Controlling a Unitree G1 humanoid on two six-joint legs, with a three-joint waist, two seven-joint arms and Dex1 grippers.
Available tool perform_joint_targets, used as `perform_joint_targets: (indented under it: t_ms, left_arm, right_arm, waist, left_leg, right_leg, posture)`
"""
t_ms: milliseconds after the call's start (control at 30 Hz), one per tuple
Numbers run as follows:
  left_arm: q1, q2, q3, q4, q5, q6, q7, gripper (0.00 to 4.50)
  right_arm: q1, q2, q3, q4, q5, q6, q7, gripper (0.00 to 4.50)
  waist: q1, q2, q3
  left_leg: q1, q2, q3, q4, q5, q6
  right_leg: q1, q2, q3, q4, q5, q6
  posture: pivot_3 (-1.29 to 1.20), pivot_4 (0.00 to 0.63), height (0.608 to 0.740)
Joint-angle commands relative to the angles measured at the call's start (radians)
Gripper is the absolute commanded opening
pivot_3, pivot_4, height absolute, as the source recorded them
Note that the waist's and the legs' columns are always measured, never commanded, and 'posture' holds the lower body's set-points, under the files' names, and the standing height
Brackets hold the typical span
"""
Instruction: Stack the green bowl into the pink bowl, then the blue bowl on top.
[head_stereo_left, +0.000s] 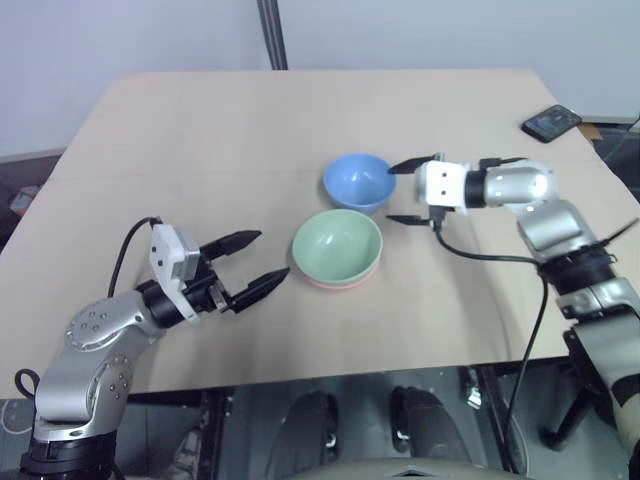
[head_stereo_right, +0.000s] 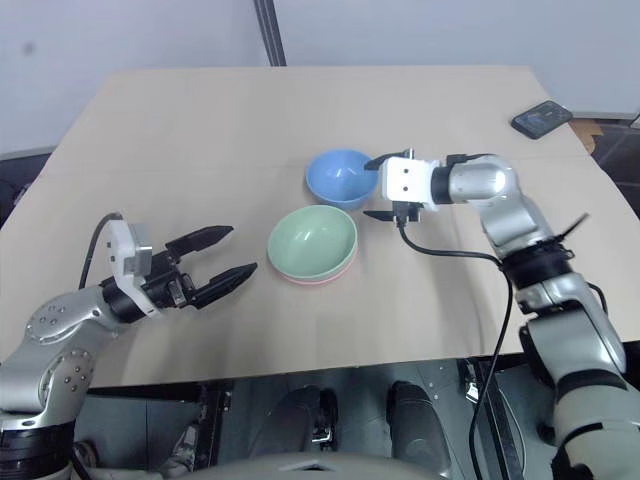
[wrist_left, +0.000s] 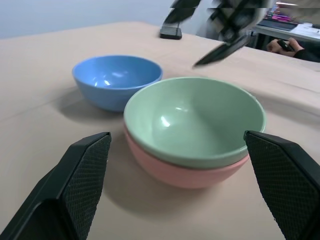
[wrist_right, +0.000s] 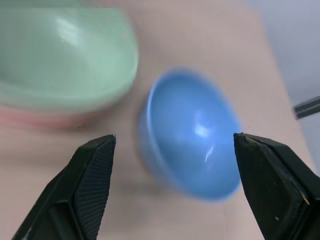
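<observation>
Green bowl (head_stereo_left: 337, 246) nested in pink bowl (head_stereo_left: 340, 281); blue bowl (head_stereo_left: 358, 181) alone on table (head_stereo_left: 200, 130). Right gripper (head_stereo_left: 404, 192) beside blue bowl, fingers wide, empty. Left gripper (head_stereo_left: 254, 260) fingers wide, empty.

a tan table (head_stereo_left: 250, 130) stands before a pale wall (head_stereo_left: 120, 40), a dark pole (head_stereo_left: 272, 35) behind it.

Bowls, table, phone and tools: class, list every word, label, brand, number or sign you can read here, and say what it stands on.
None can be read.
green bowl, pink bowl, blue bowl: plain, no markings.
phone at the table's far corner: screen dark, no text legible.
left tool, right tool: no lettering visible.
</observation>
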Motion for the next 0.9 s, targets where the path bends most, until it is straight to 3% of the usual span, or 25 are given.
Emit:
perform_joint_targets:
  t_ms: [33, 167, 200, 267, 467, 500, 633, 700, 800, 900]
  left_arm:
    - [0.036, 0.002, 0.053, -0.077, -0.026, -0.005, 0.026, 4.5]
    - [0.099, -0.005, 0.079, -0.135, -0.041, 0.0, 0.055, 4.5]
    - [0.113, -0.006, 0.085, -0.145, -0.043, 0.0, 0.061, 4.5]
    - [0.133, -0.007, 0.095, -0.161, -0.048, 0.0, 0.07, 4.5]
    - [0.14, 0.001, 0.119, -0.159, -0.047, -0.016, 0.085, 4.5]
    - [0.139, 0.004, 0.121, -0.156, -0.047, -0.016, 0.082, 4.5]
    - [0.129, 0.005, 0.117, -0.145, -0.044, -0.016, 0.076, 4.5]
    - [0.119, -0.004, 0.111, -0.145, -0.051, -0.016, 0.08, 4.5]
    - [0.115, -0.011, 0.101, -0.139, -0.043, -0.021, 0.079, 4.5]
    - [0.115, -0.016, 0.094, -0.119, -0.029, -0.033, 0.068, 4.5]
  right_arm:
    - [-0.104, 0.059, 0.044, 0.208, -0.117, -0.209, -0.085, 3.93]
    - [-0.173, 0.115, 0.082, 0.391, -0.21, -0.314, -0.167, 3.93]
    - [-0.187, 0.124, 0.088, 0.425, -0.23, -0.331, -0.192, 3.7]
    - [-0.214, 0.138, 0.095, 0.483, -0.261, -0.352, -0.226, 3.06]
    - [-0.26, 0.152, 0.1, 0.567, -0.315, -0.407, -0.282, 0.28]
    - [-0.262, 0.153, 0.094, 0.572, -0.312, -0.417, -0.276, 0.04]
    - [-0.255, 0.128, 0.058, 0.557, -0.259, -0.473, -0.207, 0.04]
    - [-0.236, 0.126, -0.012, 0.5, -0.124, -0.451, -0.079, 0.04]
    - [-0.164, 0.115, -0.113, 0.258, 0.148, -0.269, 0.165, 0.04]
    - [-0.046, 0.047, -0.138, -0.16, 0.385, 0.068, 0.328, 0.04]
  waist:
    - [-0.007, 0.0, 0.0]
    - [-0.009, 0.001, 0.001]
    - [-0.009, 0.001, 0.001]
    - [-0.007, 0.002, 0.001]
    - [-0.009, 0.003, 0.002]
    - [-0.011, 0.003, 0.002]
    - [-0.011, 0.004, 0.003]
    - [-0.009, 0.005, 0.003]
    - [-0.009, 0.005, 0.003]
    - [-0.002, 0.005, 0.003]
  left_leg:
    - [0.0, 0.0, 0.0, -0.001, 0.0, 0.0]
    - [0.0, 0.0, 0.0, -0.002, 0.0, 0.0]
    - [0.0, 0.0, 0.0, -0.002, 0.0, -0.001]
    - [0.0, 0.0, -0.001, -0.002, 0.0, -0.001]
    - [0.0, 0.0, -0.002, -0.002, 0.001, -0.003]
    - [0.0, 0.0, -0.002, -0.002, 0.001, -0.003]
    - [0.0, 0.0, -0.001, -0.003, 0.001, -0.003]
    - [0.0, 0.0, -0.001, -0.003, 0.001, -0.003]
    - [0.0, 0.0, -0.002, -0.003, 0.001, -0.003]
    - [0.0, 0.0, -0.003, -0.004, 0.001, -0.002]
  right_leg:
    - [0.0, 0.0, 0.0, 0.0, 0.001, 0.002]
    - [-0.001, -0.001, 0.0, -0.001, 0.001, 0.002]
    - [-0.001, -0.001, 0.0, 0.0, 0.001, 0.002]
    - [0.0, -0.001, -0.001, 0.0, 0.001, 0.001]
    - [0.0, -0.001, -0.001, 0.001, -0.001, -0.002]
    - [0.0, -0.001, -0.001, 0.001, -0.001, -0.002]
    - [-0.001, -0.001, -0.001, 0.001, -0.001, -0.002]
    - [-0.001, -0.001, -0.001, 0.0, -0.001, -0.002]
    - [0.0, -0.001, -0.001, 0.0, 0.001, 0.002]
    - [0.0, -0.002, -0.002, 0.0, 0.002, 0.002]
  posture:
    - [0.0, 0.15, 0.74]
    - [0.0, 0.15, 0.74]
    - [0.0, 0.15, 0.74]
    - [0.0, 0.15, 0.74]
    - [0.0, 0.15, 0.74]
    - [0.0, 0.15, 0.74]
    - [0.0, 0.15, 0.74]
    - [0.0, 0.15, 0.74]
    - [0.0, 0.15, 0.74]
    - [0.0, 0.15, 0.74]
